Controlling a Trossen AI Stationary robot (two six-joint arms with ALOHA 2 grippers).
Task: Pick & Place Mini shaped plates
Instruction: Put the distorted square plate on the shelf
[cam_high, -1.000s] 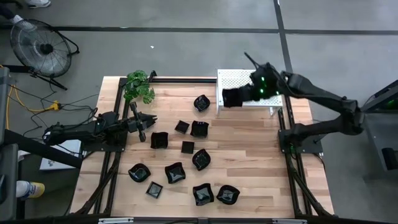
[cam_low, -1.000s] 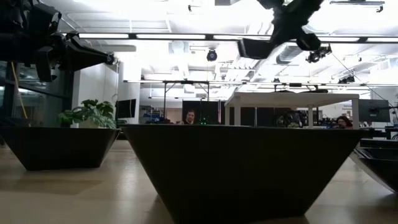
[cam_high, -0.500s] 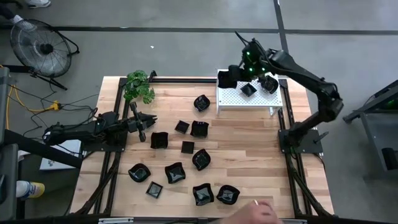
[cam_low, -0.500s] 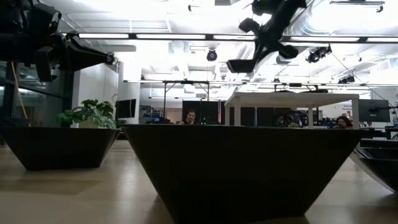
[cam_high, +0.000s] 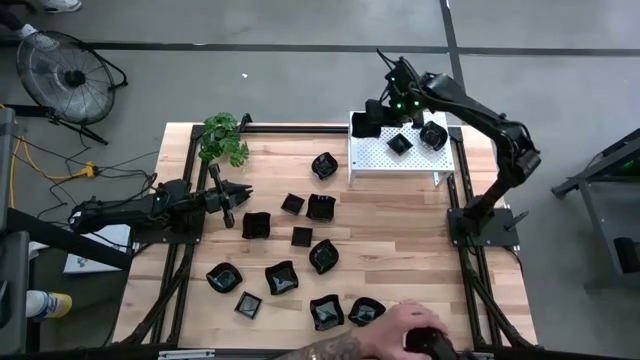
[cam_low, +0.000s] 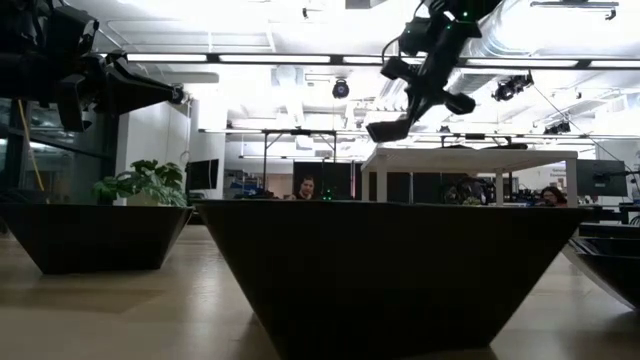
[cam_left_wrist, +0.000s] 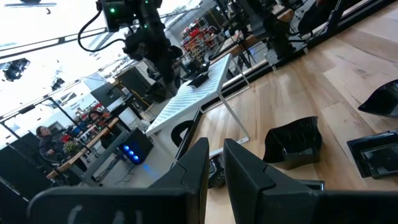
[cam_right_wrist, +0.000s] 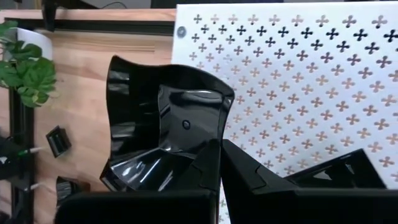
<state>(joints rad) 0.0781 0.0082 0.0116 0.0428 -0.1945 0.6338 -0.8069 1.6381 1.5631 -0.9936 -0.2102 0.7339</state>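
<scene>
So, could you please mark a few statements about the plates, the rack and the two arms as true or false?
1. The right end effector holds a black wavy-edged plate over the white perforated rack. True.
2. The rack is bare. False: two black plates already sit on it.
3. The left end effector grips a plate. False: it holds nothing, low at the table's left side.
4. A person's hand shows at the table's near edge. True.
</scene>
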